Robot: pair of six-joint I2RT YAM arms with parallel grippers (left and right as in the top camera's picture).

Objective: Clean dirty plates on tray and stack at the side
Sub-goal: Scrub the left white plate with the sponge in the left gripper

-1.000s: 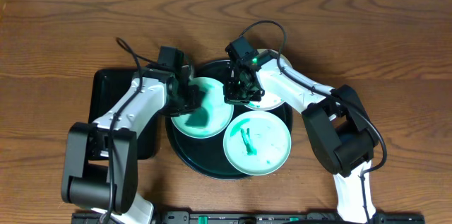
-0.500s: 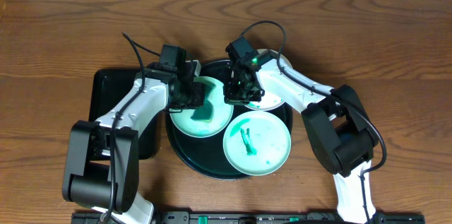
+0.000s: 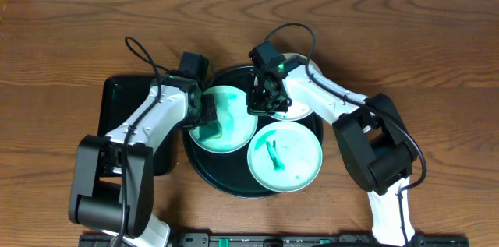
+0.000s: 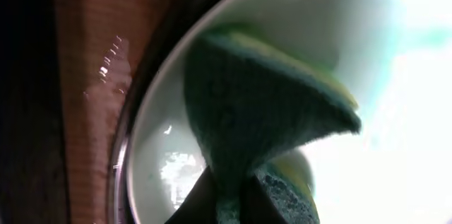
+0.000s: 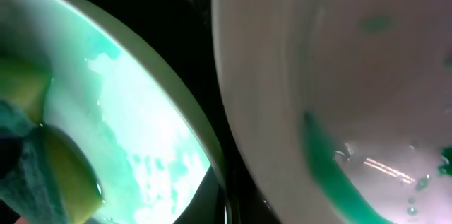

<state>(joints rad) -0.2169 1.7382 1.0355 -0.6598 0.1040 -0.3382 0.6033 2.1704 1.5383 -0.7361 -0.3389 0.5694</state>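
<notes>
A round dark tray (image 3: 204,163) holds three white plates smeared with green. My left gripper (image 3: 207,113) is shut on a green-and-yellow sponge (image 4: 261,111) and presses it onto the left plate (image 3: 234,126), near its left rim (image 4: 152,146). My right gripper (image 3: 263,104) is shut on the right rim of that same plate (image 5: 152,104), with a finger on each side of the rim. The back right plate (image 3: 302,100) lies close beside it and fills the right half of the right wrist view (image 5: 318,75). The front plate (image 3: 284,156) has a green streak in its middle.
A black rectangular tray (image 3: 117,114) lies left of the round tray, partly under my left arm. Brown wooden table (image 3: 390,37) surrounds both. The sponge also shows at the left edge of the right wrist view (image 5: 42,167).
My left gripper has swept the sponge over the left plate, first up and right, then back toward the left rim. The right gripper has stayed on the plate's rim.
</notes>
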